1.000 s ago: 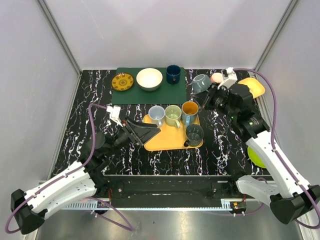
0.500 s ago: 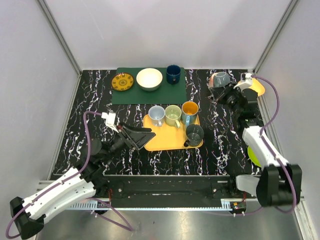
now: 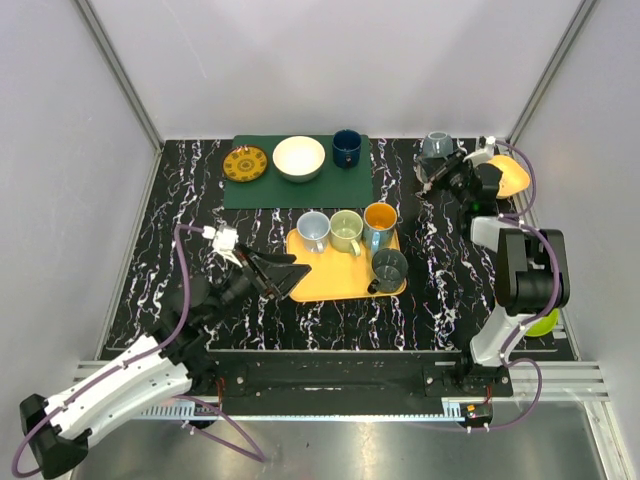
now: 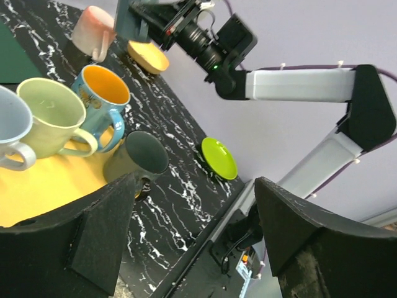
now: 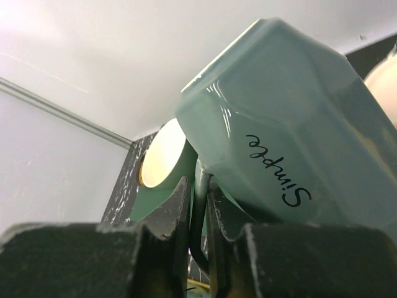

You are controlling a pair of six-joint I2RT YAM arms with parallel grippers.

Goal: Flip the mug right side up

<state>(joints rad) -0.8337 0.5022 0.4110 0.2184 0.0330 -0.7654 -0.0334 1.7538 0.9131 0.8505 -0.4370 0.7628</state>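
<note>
- The left end effector (image 3: 290,272) hovered with its fingers wide apart at the left edge of the yellow tray (image 3: 335,288), mid-table (image 3: 190,200).
- A green mat (image 3: 255,192) along the table's far edge carried a yellow plate (image 3: 245,163), a cream bowl (image 3: 299,157) and a dark blue mug (image 3: 347,147).
- On the tray, a blue-grey mug (image 3: 313,228), a pale green mug (image 3: 346,229) and an orange-lined mug (image 3: 379,222) stood upright in a row; a dark mug (image 3: 388,268) stood upright near the tray's right edge.
- The right end effector (image 5: 198,198) was clamped on the handle of the grey-green mug (image 3: 437,146), at the table's far right corner beside an orange dish (image 3: 510,178); the mug sat tilted in the wrist view.
</note>
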